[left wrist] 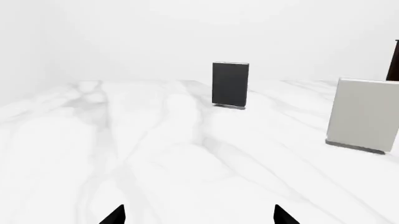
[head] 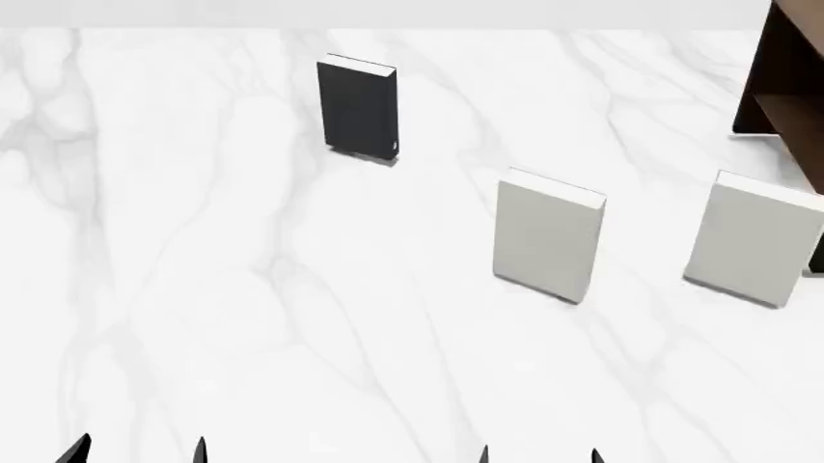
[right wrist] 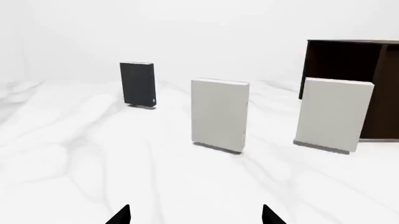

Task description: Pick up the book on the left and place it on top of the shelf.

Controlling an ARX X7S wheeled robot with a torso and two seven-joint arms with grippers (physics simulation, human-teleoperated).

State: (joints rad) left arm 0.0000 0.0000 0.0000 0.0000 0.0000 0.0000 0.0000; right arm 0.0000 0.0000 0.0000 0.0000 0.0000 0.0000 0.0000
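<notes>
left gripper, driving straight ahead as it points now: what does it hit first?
Probably the black book, standing upright just right of the line between the open left gripper fingertips. Bare marble table before it. Depth is unclear; it might pass narrowly to the book's left.

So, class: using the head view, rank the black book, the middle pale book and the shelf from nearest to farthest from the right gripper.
1. The middle pale book, standing just ahead of the right gripper.
2. The black book, farther back and to the left.
3. The shelf, at the far right edge.
</notes>
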